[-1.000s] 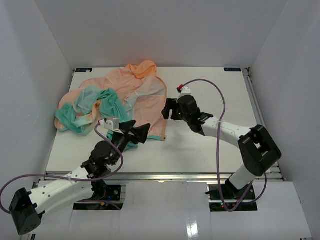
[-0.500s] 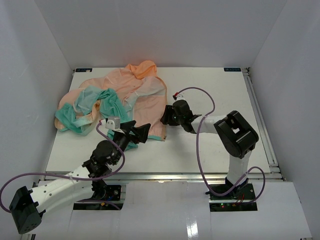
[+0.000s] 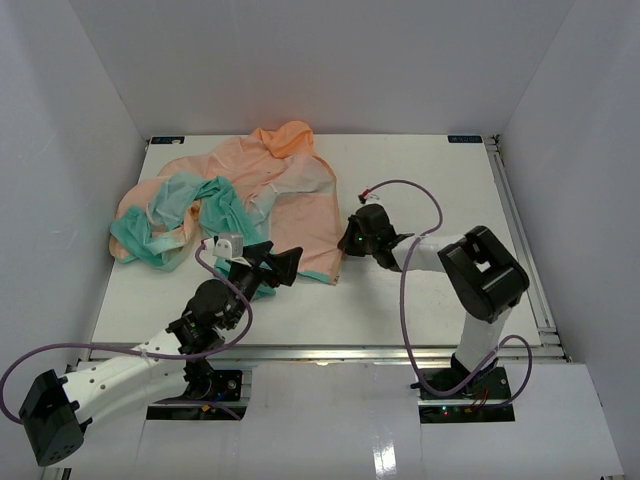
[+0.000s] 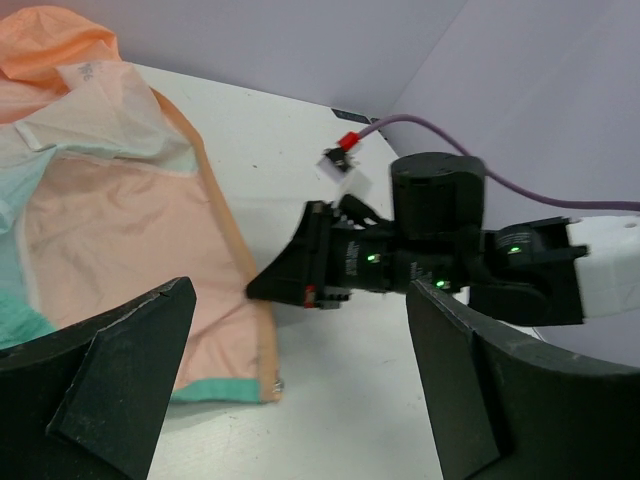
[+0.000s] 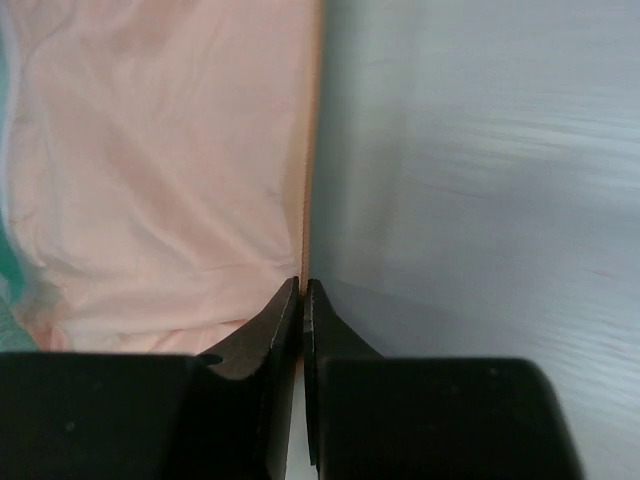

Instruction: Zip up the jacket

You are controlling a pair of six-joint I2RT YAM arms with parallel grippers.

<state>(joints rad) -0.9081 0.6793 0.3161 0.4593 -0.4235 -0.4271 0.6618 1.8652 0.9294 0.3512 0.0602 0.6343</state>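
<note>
The jacket (image 3: 270, 190) lies crumpled at the back left of the table, peach-orange with teal sleeves and hem. My right gripper (image 3: 345, 243) lies low on the table at the jacket's right front edge. In the right wrist view the right gripper (image 5: 302, 290) is shut on that orange edge strip (image 5: 310, 150), with the jacket (image 5: 150, 180) spreading to its left. My left gripper (image 3: 285, 262) hovers open near the teal hem corner. The left wrist view shows the left gripper (image 4: 310, 400) wide open above the table, the jacket (image 4: 120, 220) with a small metal zipper piece (image 4: 277, 383) at its corner, and the right gripper (image 4: 258, 290) touching the edge.
White walls enclose the table (image 3: 430, 190) on three sides. A purple cable (image 3: 410, 185) loops over the right arm. The right arm's elbow (image 3: 485, 270) stands folded near the table's right front.
My right gripper has shut on the jacket's front edge and shifted slightly right and nearer, dragging the hem corner with it. The left arm has hardly moved.
</note>
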